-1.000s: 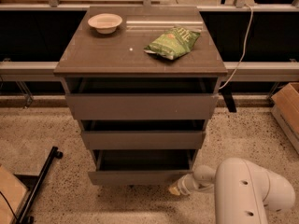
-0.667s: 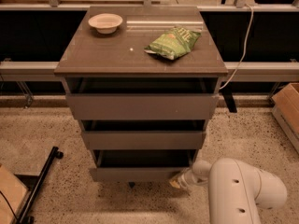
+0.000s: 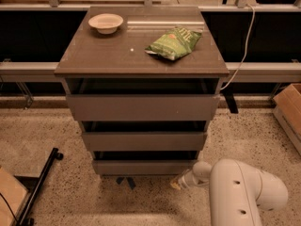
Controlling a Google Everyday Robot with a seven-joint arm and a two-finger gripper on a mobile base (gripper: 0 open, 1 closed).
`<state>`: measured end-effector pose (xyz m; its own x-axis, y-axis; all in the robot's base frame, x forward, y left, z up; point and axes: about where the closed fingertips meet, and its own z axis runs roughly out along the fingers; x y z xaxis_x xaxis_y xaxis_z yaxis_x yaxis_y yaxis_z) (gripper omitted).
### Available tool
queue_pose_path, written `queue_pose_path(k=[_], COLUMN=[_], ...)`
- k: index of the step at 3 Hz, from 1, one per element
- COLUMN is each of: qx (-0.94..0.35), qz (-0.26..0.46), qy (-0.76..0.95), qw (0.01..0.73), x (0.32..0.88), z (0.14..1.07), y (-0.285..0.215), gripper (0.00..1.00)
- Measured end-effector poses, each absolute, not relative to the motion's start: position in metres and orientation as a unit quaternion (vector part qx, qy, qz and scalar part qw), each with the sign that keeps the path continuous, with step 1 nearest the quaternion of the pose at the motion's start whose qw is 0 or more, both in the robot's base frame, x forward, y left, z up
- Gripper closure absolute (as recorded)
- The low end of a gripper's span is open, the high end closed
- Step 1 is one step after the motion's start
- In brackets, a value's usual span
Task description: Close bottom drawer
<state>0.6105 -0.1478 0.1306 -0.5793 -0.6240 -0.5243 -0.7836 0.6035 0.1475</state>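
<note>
The grey-brown cabinet (image 3: 141,51) has three drawers. The bottom drawer (image 3: 143,167) is the lowest, with a plain flat front, and stands slightly out, with a thin dark gap above it. The middle drawer (image 3: 143,141) and the taller top drawer (image 3: 141,107) also stand slightly out. My gripper (image 3: 177,184) is low at the floor, just below the bottom drawer's right front corner, at the end of my white arm (image 3: 240,194). It holds nothing that I can see.
A white bowl (image 3: 106,22) and a green chip bag (image 3: 174,42) lie on the cabinet top. A black stand leg (image 3: 40,185) lies on the floor at the left. A cardboard box (image 3: 289,109) is at the right, and a white cable (image 3: 242,51) hangs behind.
The bottom drawer has slid back into the cabinet and the dark gap above it has shrunk. My gripper and arm have moved with it toward the cabinet.
</note>
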Motion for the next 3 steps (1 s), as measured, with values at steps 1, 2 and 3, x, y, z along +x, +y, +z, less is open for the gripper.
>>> queue_pose_path(k=[1, 2, 3], qx=[-0.405, -0.406, -0.406], qz=[0.187, 0.188, 0.188], qy=[0.869, 0.869, 0.869], qw=[0.214, 0.213, 0.213], x=[0.6091, 0.6080, 0.6080], z=[0.1291, 0.1280, 0.1280], y=[-0.1459, -0.1444, -0.1444], gripper=[0.11, 0.00, 0.00])
